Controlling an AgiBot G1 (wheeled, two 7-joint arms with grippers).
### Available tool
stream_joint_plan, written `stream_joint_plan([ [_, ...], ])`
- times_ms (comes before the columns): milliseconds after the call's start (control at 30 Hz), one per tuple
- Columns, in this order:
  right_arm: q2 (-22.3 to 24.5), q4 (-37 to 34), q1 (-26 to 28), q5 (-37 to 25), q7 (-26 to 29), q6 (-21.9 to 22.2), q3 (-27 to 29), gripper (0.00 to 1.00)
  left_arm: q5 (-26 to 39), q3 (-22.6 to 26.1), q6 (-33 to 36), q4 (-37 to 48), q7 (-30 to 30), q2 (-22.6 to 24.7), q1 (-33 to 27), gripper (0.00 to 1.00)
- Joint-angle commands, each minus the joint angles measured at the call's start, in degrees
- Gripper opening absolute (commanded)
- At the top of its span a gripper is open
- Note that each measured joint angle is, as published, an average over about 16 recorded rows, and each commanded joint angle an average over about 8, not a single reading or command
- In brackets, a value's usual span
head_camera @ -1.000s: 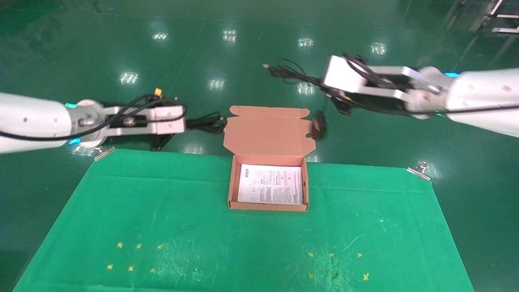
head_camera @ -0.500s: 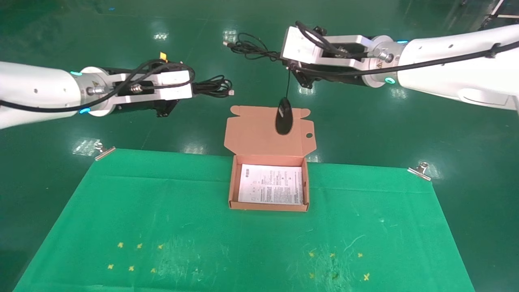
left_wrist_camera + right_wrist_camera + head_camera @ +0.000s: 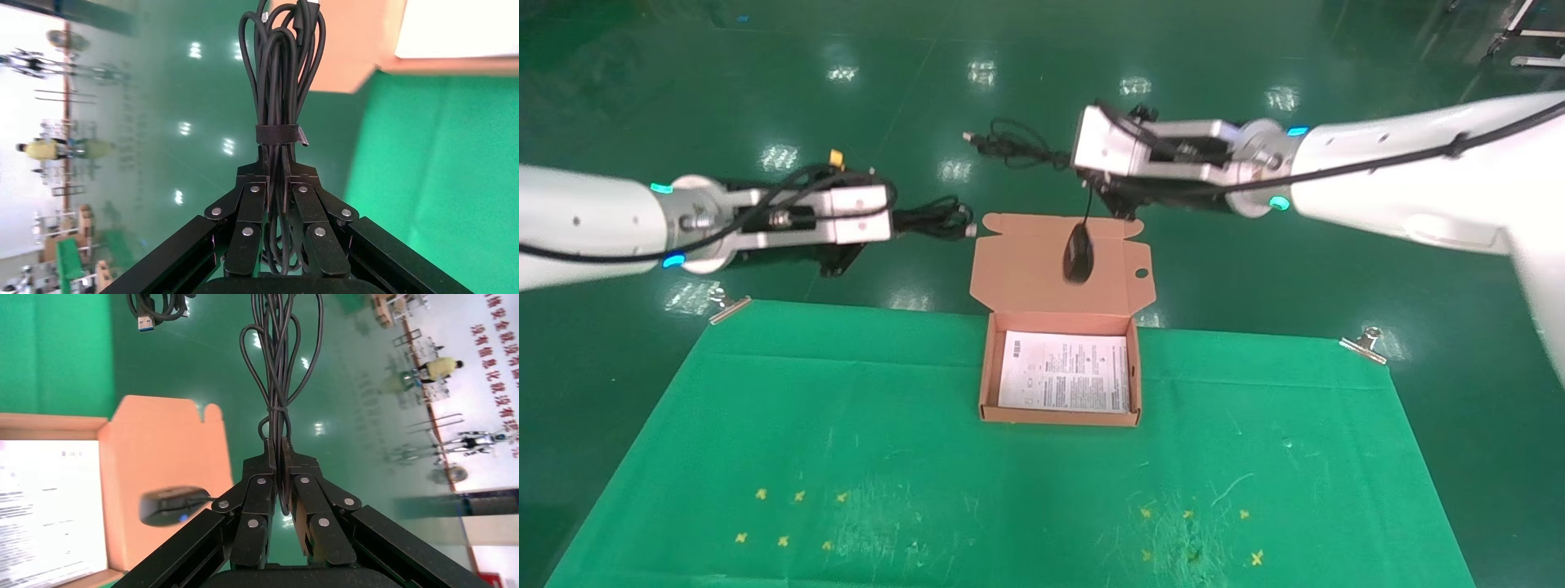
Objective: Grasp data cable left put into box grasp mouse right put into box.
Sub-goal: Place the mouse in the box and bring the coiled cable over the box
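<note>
The left gripper (image 3: pixel 278 177) pinches one strapped black data cable (image 3: pixel 280 73) beyond the table's far edge, left of the one open orange box (image 3: pixel 1060 371). The right gripper (image 3: pixel 277 454) clamps the mouse's bundled cord (image 3: pixel 278 355); the single black mouse (image 3: pixel 1079 252) dangles below it, over the box's raised flap (image 3: pixel 1042 269).

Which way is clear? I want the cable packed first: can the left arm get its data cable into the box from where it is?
Probably yes. The left gripper holds the data cable beside the open box; only the leaflet lies inside, though the mouse dangles over the flap.
</note>
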Motion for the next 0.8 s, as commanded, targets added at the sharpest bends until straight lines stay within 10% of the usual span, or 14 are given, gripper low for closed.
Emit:
stream_joint_plan([
  [33,-0.22,-0.48,-0.26,-0.14,-0.07,-0.06,-0.20,0.00,-0.37,0.04,0.44,-0.18,0.18,-0.47,0.31,0.00],
  [800,-7.02,-12.84,-4.12,4.31,-7.87,2.71,-3.16,0.00,4.98,1.25,9.02,-8.26,-9.01,-8.61,5.48,0.00],
])
